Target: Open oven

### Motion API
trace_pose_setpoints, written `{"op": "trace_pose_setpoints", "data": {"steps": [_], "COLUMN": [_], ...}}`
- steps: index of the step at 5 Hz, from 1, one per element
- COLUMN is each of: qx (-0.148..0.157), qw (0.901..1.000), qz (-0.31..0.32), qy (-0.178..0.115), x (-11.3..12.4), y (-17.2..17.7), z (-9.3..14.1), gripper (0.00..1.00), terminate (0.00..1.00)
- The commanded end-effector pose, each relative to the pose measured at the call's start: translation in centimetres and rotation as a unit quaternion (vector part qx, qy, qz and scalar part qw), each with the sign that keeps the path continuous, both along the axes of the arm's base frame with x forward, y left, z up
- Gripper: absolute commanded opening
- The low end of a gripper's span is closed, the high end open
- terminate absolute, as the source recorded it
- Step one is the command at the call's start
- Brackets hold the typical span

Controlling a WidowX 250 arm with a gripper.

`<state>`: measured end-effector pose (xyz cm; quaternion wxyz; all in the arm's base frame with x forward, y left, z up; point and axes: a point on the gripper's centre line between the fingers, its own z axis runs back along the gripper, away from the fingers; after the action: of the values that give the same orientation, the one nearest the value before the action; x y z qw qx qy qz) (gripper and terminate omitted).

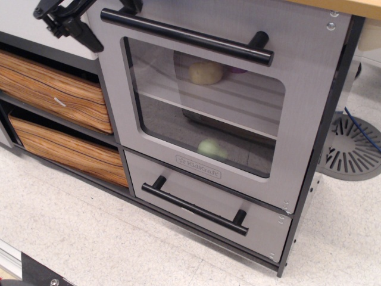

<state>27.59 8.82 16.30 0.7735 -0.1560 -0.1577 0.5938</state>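
The grey oven fills the middle of the view. Its large door (309, 89) has a clear rounded window (202, 101), a long black bar handle (184, 34) across the top and a "KidKraft" logo (198, 167). The door looks shut, flush with the frame. My black gripper (107, 21) is at the top left, partly cut off by the frame edge. Its fingers are spread: one finger (77, 30) lies left of the handle's left end, the other (132, 6) just above the bar. It holds nothing.
Inside the oven a pale yellow ball (206, 72) sits on the shelf and a green ball (209, 148) lies on the floor. Below is a small grey drawer (262, 229) with a short black handle. Two wood-grain drawers (53, 89) are at left. A grey slotted disc (351, 146) lies at right.
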Motion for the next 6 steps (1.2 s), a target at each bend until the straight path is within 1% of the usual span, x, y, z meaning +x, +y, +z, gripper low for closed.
{"op": "trace_pose_setpoints", "data": {"steps": [1,3,4,5,6], "qx": [-0.012,-0.014,-0.002,0.014,0.019], "qw": [0.9982,0.9967,0.9969,0.997,0.9976], "qz": [0.056,0.078,0.076,0.076,0.066], "qy": [-0.017,-0.02,-0.017,-0.008,0.008], "x": [2.2,3.4,3.2,3.0,1.7], "y": [0.9,0.9,1.2,1.4,1.7], "z": [0.2,-1.1,-2.5,-3.4,-3.8], "gripper": [1.0,1.0,1.0,1.0,1.0], "terminate": [0.0,0.0,0.0,0.0,0.0]}}
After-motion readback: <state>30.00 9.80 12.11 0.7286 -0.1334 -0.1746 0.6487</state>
